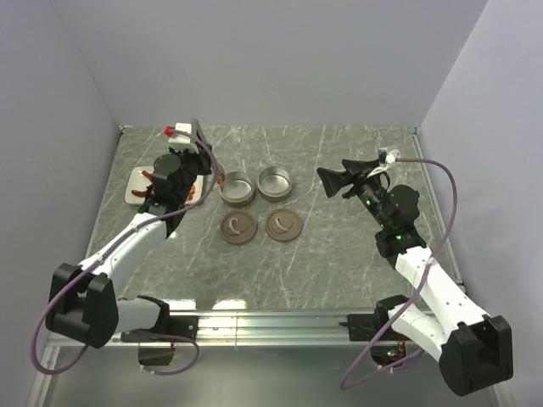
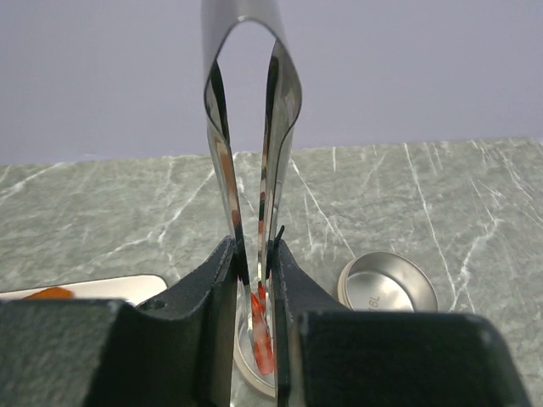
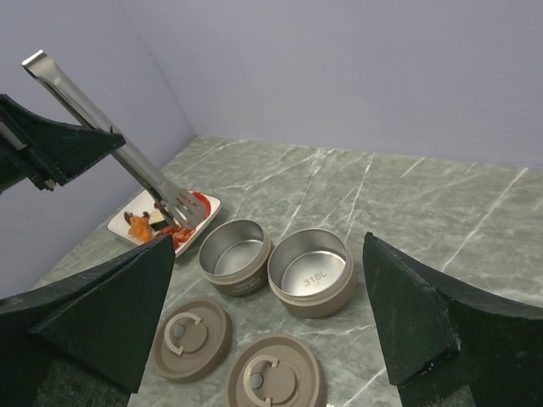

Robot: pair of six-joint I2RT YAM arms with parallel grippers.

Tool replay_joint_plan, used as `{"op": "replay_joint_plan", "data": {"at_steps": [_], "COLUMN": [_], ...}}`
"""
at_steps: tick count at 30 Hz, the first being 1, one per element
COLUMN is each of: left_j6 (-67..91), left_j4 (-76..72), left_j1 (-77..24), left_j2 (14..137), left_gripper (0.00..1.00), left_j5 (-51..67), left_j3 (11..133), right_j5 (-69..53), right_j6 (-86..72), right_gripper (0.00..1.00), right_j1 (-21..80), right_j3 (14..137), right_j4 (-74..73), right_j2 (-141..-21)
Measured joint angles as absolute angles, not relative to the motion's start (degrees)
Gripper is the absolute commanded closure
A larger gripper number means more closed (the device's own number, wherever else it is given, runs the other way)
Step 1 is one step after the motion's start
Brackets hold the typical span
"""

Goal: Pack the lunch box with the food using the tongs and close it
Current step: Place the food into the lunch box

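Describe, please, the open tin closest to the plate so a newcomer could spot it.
On the marble table, find the white plate at the left. Right of it stand two open round tins. Yours is the left tin, nearer the plate, not the right tin.

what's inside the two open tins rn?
Nothing visible: left tin and right tin both show bare metal floors, the right one stamped. Each near wall covers a strip of floor.
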State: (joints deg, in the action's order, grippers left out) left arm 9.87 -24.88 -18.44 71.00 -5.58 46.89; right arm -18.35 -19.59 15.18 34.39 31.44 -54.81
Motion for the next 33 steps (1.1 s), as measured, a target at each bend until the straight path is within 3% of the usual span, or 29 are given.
{"op": "replay_joint_plan", "data": {"at_steps": [10,15,17,33], "left_j6": [9.9,9.9,10.0,9.8], "left_j4": [-26.2,-26.7,-26.8,-26.4], "left_j1": [-19.8,-20.6,-20.9,-21.9], "left_j2": [78.5,80.9,81.3,76.1], "left_gripper": [0.82,0.59,0.56,0.55], "left_j5": [-3.7,-3.7,-3.7,-9.3], "left_j3": [50.0,50.8,50.8,48.4], "right_j5": [-15.5,-15.3,-15.0,-13.0], "right_j6": [-19.3,-19.1,-19.1,-19.0], "right_gripper": [0.02,0.02,0.02,0.02], "right_j1": [15.2,15.2,15.2,15.2], "right_j3": [31.4,31.2,30.6,26.8], "right_j4": [29.7,29.2,29.2,27.9], "right_j2": [-49.7,-49.4,-49.1,-45.6]}}
